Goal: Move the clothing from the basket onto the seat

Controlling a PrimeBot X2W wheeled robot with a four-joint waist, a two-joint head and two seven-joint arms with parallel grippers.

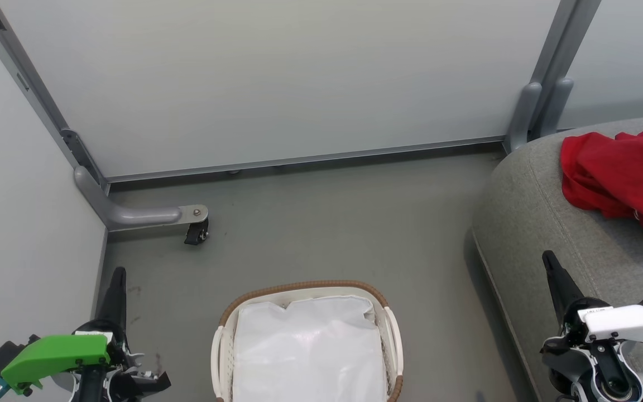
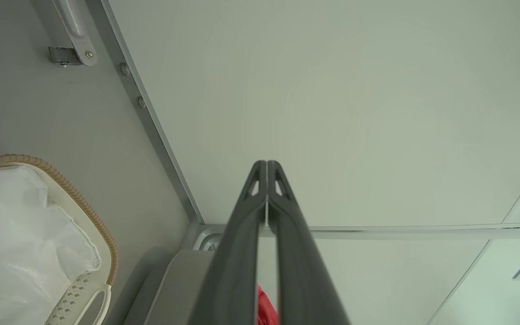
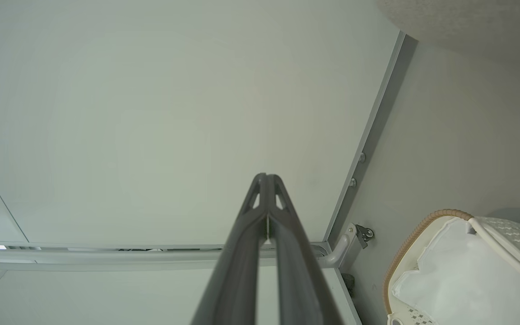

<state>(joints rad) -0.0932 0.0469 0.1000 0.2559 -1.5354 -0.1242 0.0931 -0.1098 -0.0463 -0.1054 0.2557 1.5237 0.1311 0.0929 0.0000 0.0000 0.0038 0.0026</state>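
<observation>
On grey fabric seat [image 1: 528, 223]: crumpled red clothing [image 1: 612, 173]; basket [image 1: 305, 286] rim woven.

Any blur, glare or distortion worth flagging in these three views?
Head view: sharp, evenly lit, soft shadow on the floor beside the seat. Left wrist view: left gripper blurs toward the lens; partition frame bows slightly. Right wrist view: basket liner nearly washed out.

Head view: high, looking steeply down at grey floor [image 1: 327, 234]; oval white plastic basket with brown woven rim [image 1: 305, 287] close at bottom edge. Wrist views: facing pale grey partition panel [image 2: 332, 113]; all three share basket.
</observation>
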